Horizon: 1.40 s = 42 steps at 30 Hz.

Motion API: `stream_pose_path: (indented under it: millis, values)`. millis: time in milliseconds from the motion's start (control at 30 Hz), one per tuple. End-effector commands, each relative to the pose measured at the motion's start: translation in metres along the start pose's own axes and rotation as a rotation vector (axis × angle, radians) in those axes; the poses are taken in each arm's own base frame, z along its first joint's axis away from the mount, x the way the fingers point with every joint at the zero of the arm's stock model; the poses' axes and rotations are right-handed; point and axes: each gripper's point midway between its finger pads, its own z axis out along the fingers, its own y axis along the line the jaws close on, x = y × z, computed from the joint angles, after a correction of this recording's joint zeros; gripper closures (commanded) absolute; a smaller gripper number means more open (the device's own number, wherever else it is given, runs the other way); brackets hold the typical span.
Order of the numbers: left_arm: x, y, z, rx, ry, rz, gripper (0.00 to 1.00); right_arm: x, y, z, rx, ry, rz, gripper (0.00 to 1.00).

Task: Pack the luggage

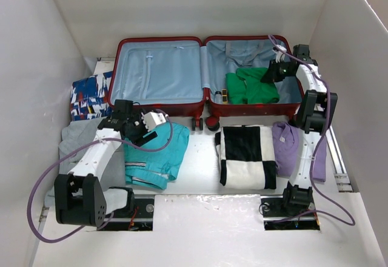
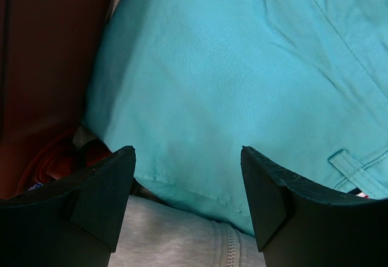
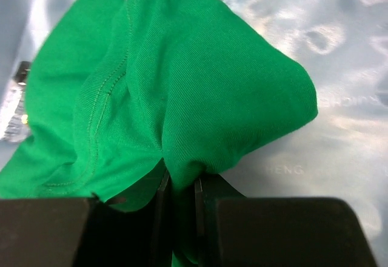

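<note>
The dark-red luggage (image 1: 203,41) lies open at the back with both pale blue lined halves up. A green garment (image 1: 251,86) lies in its right half. My right gripper (image 1: 271,74) is shut on a fold of the green garment (image 3: 182,97) above the lining. My left gripper (image 1: 140,135) is open and empty over the top left corner of a folded teal garment (image 1: 151,155). In the left wrist view its fingers (image 2: 109,188) straddle the teal hem (image 2: 242,85) where it lies over a grey zipped garment (image 2: 176,243).
A black and white checked garment (image 1: 245,156) and a lilac garment (image 1: 291,145) lie in front of the luggage. A blue patterned garment (image 1: 88,96) and the grey garment (image 1: 76,141) lie at the left. A small dark item (image 1: 222,96) sits in the right half. White walls enclose the table.
</note>
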Motion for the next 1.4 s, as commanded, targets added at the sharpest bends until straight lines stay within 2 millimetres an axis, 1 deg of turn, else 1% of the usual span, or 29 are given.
stream_pose_path:
  millis: [0, 33, 67, 100, 167, 200, 300, 367, 400, 433, 467, 533, 567, 633, 667, 700, 767, 800, 833, 900, 933, 1000, 1033, 1067, 1100, 1167, 1233, 1267, 1367]
  values:
    - [-0.008, 0.014, -0.007, -0.033, -0.013, 0.018, 0.33, -0.029, -0.016, -0.027, 0.120, -0.053, -0.074, 0.96]
    - [-0.008, 0.014, -0.007, -0.033, -0.013, 0.018, 0.33, -0.028, -0.024, -0.032, 0.145, -0.051, -0.067, 0.87]
    - [-0.008, 0.014, -0.007, -0.033, -0.013, 0.018, 0.33, -0.019, -0.028, -0.032, 0.169, -0.025, -0.050, 0.70]
    - [-0.010, 0.016, -0.007, -0.040, -0.018, 0.020, 0.33, -0.014, -0.026, -0.032, 0.162, -0.004, -0.059, 0.56]
    - [-0.010, 0.017, -0.007, -0.040, -0.018, 0.029, 0.33, -0.014, -0.027, -0.034, 0.172, 0.001, -0.057, 0.09]
    - [-0.010, 0.017, -0.007, -0.040, -0.018, 0.029, 0.33, -0.021, -0.023, -0.042, 0.184, -0.005, -0.065, 0.00]
    - [-0.010, 0.015, -0.009, -0.040, -0.018, 0.029, 0.33, -0.031, -0.022, -0.056, 0.234, -0.010, -0.081, 0.00]
    - [-0.012, 0.015, -0.010, -0.033, -0.026, 0.029, 0.33, -0.051, -0.017, -0.077, 0.297, -0.042, -0.105, 0.00]
    - [-0.013, 0.016, -0.012, -0.041, -0.031, 0.032, 0.33, -0.052, -0.023, -0.088, 0.369, -0.028, -0.090, 0.00]
    - [-0.013, 0.016, -0.012, -0.041, -0.031, 0.032, 0.33, -0.059, -0.020, -0.094, 0.401, -0.032, -0.105, 0.00]
    - [-0.015, 0.016, -0.014, -0.048, -0.036, 0.034, 0.33, -0.074, -0.012, -0.113, 0.447, -0.063, -0.121, 0.00]
    - [-0.013, 0.015, -0.014, -0.041, -0.031, 0.032, 0.33, -0.083, 0.002, -0.120, 0.510, -0.071, -0.158, 0.00]
    - [-0.013, 0.015, -0.014, -0.041, -0.031, 0.032, 0.33, -0.092, 0.016, -0.125, 0.525, -0.108, -0.196, 0.00]
    - [-0.010, 0.011, -0.012, -0.032, -0.025, 0.029, 0.33, -0.096, 0.038, -0.112, 0.494, -0.120, -0.262, 0.00]
    - [-0.010, 0.011, -0.012, -0.032, -0.025, 0.029, 0.33, -0.090, 0.053, -0.092, 0.457, -0.099, -0.290, 0.00]
    - [-0.012, 0.014, -0.012, -0.040, -0.031, 0.031, 0.33, -0.088, 0.059, -0.082, 0.433, -0.091, -0.297, 0.00]
    - [-0.012, 0.014, -0.012, -0.041, -0.031, 0.032, 0.33, -0.083, 0.064, -0.064, 0.405, -0.061, -0.298, 0.06]
    - [-0.013, 0.014, -0.014, -0.049, -0.036, 0.034, 0.33, -0.076, 0.063, -0.049, 0.395, -0.034, -0.251, 0.09]
    - [-0.011, 0.012, -0.013, -0.042, -0.032, 0.032, 0.33, -0.072, 0.060, -0.043, 0.392, -0.023, -0.225, 0.15]
    - [-0.012, 0.013, -0.015, -0.050, -0.037, 0.035, 0.33, -0.067, 0.054, -0.033, 0.419, -0.005, -0.184, 0.20]
    - [-0.010, 0.010, -0.015, -0.049, -0.036, 0.034, 0.33, -0.064, 0.054, -0.029, 0.436, 0.001, -0.149, 0.26]
    - [-0.006, 0.008, -0.013, -0.046, -0.023, 0.031, 0.33, -0.055, 0.042, -0.029, 0.533, 0.028, -0.116, 0.31]
    - [-0.003, 0.004, -0.011, -0.037, -0.018, 0.028, 0.33, -0.051, 0.044, -0.023, 0.544, 0.036, -0.113, 0.31]
    - [-0.005, 0.005, -0.013, -0.044, -0.022, 0.031, 0.33, -0.047, 0.041, -0.023, 0.561, 0.047, -0.109, 0.32]
    - [-0.002, 0.002, -0.012, -0.037, -0.018, 0.028, 0.33, -0.050, 0.047, -0.018, 0.553, 0.038, -0.122, 0.32]
    - [-0.004, 0.005, -0.011, -0.046, -0.023, 0.031, 0.33, -0.037, 0.046, -0.010, 0.534, 0.064, -0.101, 0.34]
    - [-0.001, 0.002, -0.010, -0.038, -0.018, 0.029, 0.33, -0.033, 0.050, -0.002, 0.513, 0.075, -0.104, 0.35]
    - [-0.001, 0.002, -0.010, -0.038, -0.018, 0.029, 0.33, -0.027, 0.047, 0.003, 0.511, 0.087, -0.100, 0.37]
    - [-0.001, 0.005, -0.010, -0.051, -0.015, 0.040, 0.33, -0.012, 0.052, 0.013, 0.479, 0.114, -0.095, 0.40]
